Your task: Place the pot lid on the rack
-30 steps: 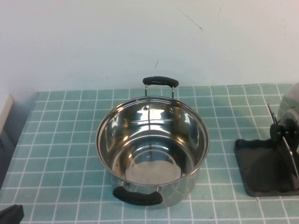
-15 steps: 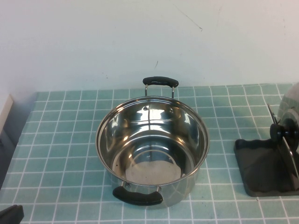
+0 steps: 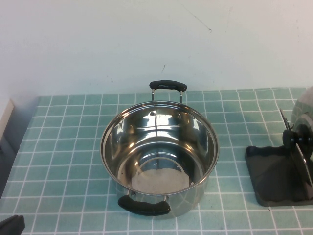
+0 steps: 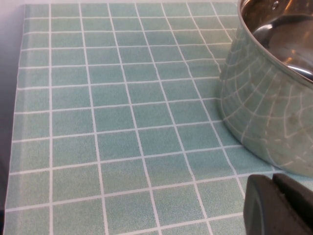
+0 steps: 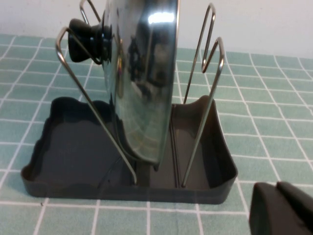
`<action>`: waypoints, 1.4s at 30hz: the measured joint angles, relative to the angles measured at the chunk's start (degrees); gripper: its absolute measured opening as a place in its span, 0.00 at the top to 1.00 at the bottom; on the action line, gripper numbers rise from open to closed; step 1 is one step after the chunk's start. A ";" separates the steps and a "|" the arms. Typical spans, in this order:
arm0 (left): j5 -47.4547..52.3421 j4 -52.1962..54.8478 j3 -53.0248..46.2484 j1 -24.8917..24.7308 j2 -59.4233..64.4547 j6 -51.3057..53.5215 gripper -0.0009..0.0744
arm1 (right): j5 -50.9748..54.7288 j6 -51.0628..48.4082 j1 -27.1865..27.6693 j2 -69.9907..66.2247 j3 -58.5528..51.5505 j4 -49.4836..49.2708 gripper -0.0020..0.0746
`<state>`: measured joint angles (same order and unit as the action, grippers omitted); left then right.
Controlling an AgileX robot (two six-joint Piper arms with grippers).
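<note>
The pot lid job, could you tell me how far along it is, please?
It looks done: the pot lid stands on edge between the wire loops of the rack, and the pot sits open. Nothing is in hand: the left gripper is beside the pot and the right gripper in front of the rack, both off the lid. Nothing obvious is left.

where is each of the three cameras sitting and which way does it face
High view: raised on the robot's side, angled down at the pot; left gripper peeks in at the near-left corner, right gripper unseen.
Left wrist view: low over the tiled table, facing the pot's wall; left gripper at the edge.
Right wrist view: low, facing the rack with the pot lid standing in it; right gripper at the edge.
Shared: high and right wrist views both show lid and rack.
</note>
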<state>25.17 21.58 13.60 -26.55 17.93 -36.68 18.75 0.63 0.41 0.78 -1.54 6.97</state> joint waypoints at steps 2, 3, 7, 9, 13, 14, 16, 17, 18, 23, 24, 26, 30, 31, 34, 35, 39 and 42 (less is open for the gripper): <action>0.00 0.00 0.00 0.00 0.00 0.00 0.99 | 0.00 0.55 0.00 0.00 0.00 -0.01 0.98; 0.00 0.00 0.00 0.00 0.00 0.00 0.99 | 0.09 0.87 -0.04 0.00 0.00 -0.01 0.98; 0.00 0.00 0.00 0.00 0.00 0.00 0.99 | 0.09 1.48 -0.17 0.00 0.00 -0.01 0.98; 0.00 0.00 0.00 0.00 0.00 0.00 0.99 | 0.09 1.36 -0.17 0.00 0.00 -0.01 0.98; 0.00 0.00 0.00 0.00 0.00 0.00 0.99 | 0.11 1.36 -0.17 0.00 0.00 -0.01 0.98; 0.00 0.00 0.00 0.00 0.00 0.00 0.99 | 0.11 1.36 -0.17 0.00 0.00 -0.01 0.98; 0.00 0.00 0.00 0.00 0.00 0.00 0.99 | 0.21 1.36 -0.17 0.00 0.00 -0.01 0.98; 0.00 0.00 0.00 0.00 0.00 0.00 0.99 | 0.21 1.36 -0.17 0.00 0.00 -0.01 0.98; 0.00 0.00 0.00 0.00 0.00 0.00 0.99 | 0.21 1.36 -0.17 0.00 0.00 -0.01 0.98; 0.00 0.00 0.00 0.00 0.00 0.00 0.99 | 0.21 1.36 -0.17 0.00 0.00 -0.01 0.98; 0.00 0.00 0.00 0.00 0.00 0.00 0.99 | 0.21 1.36 -0.17 0.00 0.00 -0.01 0.98; 0.00 0.00 0.00 0.00 0.00 0.00 0.99 | 0.21 1.36 -0.17 0.00 0.00 -0.01 0.98; 0.11 0.00 0.00 0.00 0.00 0.00 0.99 | 0.21 1.36 -0.17 0.00 0.00 -0.01 0.98; 0.11 0.00 0.00 0.00 0.00 0.00 0.99 | 0.21 1.36 -0.17 0.00 0.00 -0.01 0.98; 0.11 -1.04 -0.89 0.00 0.00 0.00 0.99 | 0.21 1.36 -0.17 0.00 0.00 -0.01 0.98; 0.01 -2.70 -1.56 0.00 0.00 0.00 0.99 | 0.21 1.36 -0.17 0.00 0.00 -0.01 0.98; 0.27 -10.30 -5.08 0.00 -1.97 0.69 0.99 | 0.21 1.36 -0.17 0.00 0.00 -0.01 0.98; 0.44 -11.93 -7.67 0.00 -5.83 1.73 0.99 | 0.21 1.36 -0.17 0.00 0.00 -0.01 0.98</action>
<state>25.61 9.64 5.93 -26.55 12.09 -34.95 18.95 1.99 0.24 0.78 -1.54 6.96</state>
